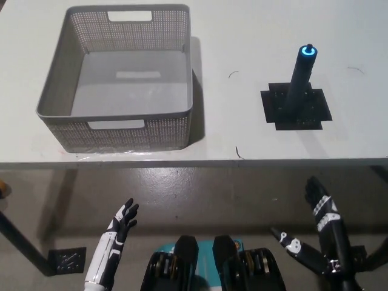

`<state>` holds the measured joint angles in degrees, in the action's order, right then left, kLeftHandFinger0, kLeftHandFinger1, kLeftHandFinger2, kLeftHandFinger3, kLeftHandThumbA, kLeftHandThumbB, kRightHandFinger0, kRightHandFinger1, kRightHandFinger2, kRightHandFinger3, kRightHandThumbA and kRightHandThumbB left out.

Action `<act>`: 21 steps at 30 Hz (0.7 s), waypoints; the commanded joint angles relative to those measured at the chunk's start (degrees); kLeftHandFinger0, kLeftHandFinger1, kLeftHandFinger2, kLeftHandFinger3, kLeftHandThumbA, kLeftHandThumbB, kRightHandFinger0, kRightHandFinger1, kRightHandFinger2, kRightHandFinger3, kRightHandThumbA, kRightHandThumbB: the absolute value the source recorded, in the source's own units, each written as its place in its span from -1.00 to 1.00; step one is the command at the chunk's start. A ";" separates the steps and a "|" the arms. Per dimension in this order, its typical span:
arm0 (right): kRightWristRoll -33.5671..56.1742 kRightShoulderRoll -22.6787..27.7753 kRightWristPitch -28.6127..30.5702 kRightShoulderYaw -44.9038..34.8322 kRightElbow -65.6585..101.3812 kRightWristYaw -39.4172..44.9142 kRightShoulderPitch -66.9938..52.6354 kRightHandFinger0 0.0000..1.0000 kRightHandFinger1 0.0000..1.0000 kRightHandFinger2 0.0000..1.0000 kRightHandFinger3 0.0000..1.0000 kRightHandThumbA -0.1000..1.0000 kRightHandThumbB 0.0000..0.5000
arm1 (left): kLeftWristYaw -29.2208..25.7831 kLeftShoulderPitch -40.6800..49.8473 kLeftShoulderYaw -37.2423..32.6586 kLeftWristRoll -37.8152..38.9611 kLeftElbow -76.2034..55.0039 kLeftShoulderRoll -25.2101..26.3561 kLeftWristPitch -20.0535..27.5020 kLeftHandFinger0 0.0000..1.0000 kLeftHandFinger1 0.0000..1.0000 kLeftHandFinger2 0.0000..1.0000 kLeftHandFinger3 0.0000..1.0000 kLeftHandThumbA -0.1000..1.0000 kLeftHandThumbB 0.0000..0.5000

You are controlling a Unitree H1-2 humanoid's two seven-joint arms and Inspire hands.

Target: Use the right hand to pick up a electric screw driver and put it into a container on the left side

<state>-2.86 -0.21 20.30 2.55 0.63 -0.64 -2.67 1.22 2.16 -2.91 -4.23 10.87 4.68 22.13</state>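
Black electric screwdriver (301, 76) stands upright on a dark pad (296, 108), right of the empty grey basket (115, 115) on the bench (242, 36). Both hands, white left hand (121, 223) and black right hand (318, 209), hang below with fingers spread, empty.

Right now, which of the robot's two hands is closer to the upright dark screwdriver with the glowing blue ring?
The black right hand, below the table edge under the screwdriver; the white left hand hangs far across.

White left hand (123, 219) with black joints, black right hand (319, 203) with white patches
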 commanded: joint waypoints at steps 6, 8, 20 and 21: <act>-1.22 0.04 0.00 -2.49 5.97 -1.90 6.49 1.00 1.00 1.00 1.00 1.00 0.25 | 0.27 -0.07 -0.10 -0.33 0.00 0.57 4.14 1.00 1.00 1.00 1.00 1.00 -0.53; -1.11 0.30 -1.92 -3.40 5.73 -2.30 8.78 1.00 1.00 1.00 1.00 1.00 0.31 | 0.18 0.12 -0.12 -0.62 -0.01 0.55 4.11 1.00 1.00 1.00 1.00 1.00 -0.50; 3.94 3.12 -10.10 -8.38 -4.64 -1.80 21.42 1.00 1.00 1.00 1.00 1.00 0.46 | 0.22 1.06 -0.37 -0.74 -0.20 0.16 3.95 1.00 1.00 1.00 1.00 1.00 -0.46; 3.99 3.26 -10.75 -8.74 -5.56 -1.99 22.34 1.00 1.00 1.00 1.00 1.00 0.51 | 0.40 1.04 -0.40 -0.42 -0.18 0.15 3.94 1.00 1.00 1.00 1.00 1.00 -0.46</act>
<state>-1.72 2.18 12.55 -4.51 -2.27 -2.11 15.07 1.28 3.25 -2.95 -4.36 11.53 4.69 24.02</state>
